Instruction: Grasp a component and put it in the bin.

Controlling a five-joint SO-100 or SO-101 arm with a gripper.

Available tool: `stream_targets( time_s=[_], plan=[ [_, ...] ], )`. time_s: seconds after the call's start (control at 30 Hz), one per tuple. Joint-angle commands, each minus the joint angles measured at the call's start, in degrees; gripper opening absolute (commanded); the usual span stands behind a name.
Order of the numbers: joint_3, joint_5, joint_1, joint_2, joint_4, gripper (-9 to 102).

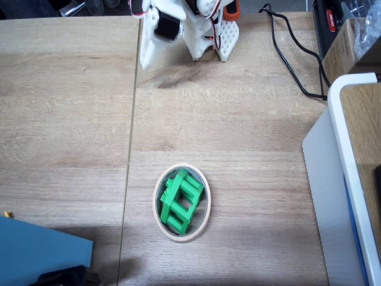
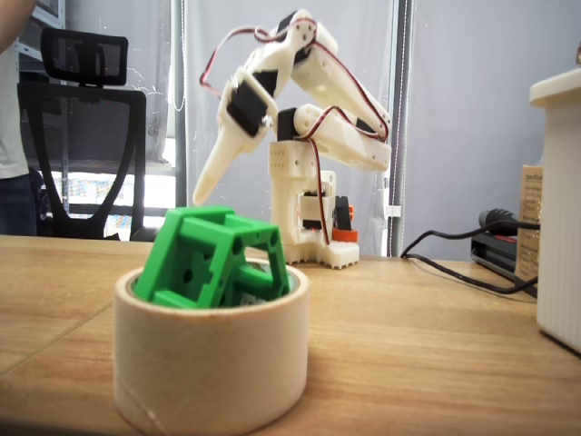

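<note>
At the far left of the top-down fixed view a blue sheet (image 1: 41, 250) covers the near corner of the desk (image 1: 65, 101), well apart from everything the task concerns. Moving right, the tape ring (image 1: 206, 205) that serves as the bin lies flat near the middle of the desk, and the green component (image 1: 180, 201) sits inside it, tilted, with its upper corner standing above the rim as the low fixed view shows (image 2: 216, 256) over the ring's wall (image 2: 209, 363). Judged from that, the placing looks done and the step in hand is to pull clear. Above and behind the ring, the arm (image 2: 336, 136) is folded back toward its base, and the tool (image 2: 218, 163) hangs pointing down, well apart from the ring and carrying nothing; its fingers look pressed together, though the angle leaves some doubt. To finish well, the arm should stay high and go straight back to rest without sweeping over the ring, since the tilted part could be knocked out. Further right, a black cable (image 1: 292, 65) trails across the desk, and a large white box (image 1: 342, 179) stands at the right edge.
</note>
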Motion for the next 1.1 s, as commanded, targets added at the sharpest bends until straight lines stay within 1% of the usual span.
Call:
stream_targets(
  time_s=[0.0,0.17,0.27,0.7,1.07],
  plan=[
    [2.72,-3.43,0.97,1.23,-0.79,2],
    [6.06,-9.93,1.41,1.41,-0.70,2],
    [6.94,-10.81,1.41,1.41,-0.70,2],
    [12.04,-11.43,1.41,1.41,-0.70,2],
    [12.22,-11.51,1.32,1.41,0.09,1]
  ],
)
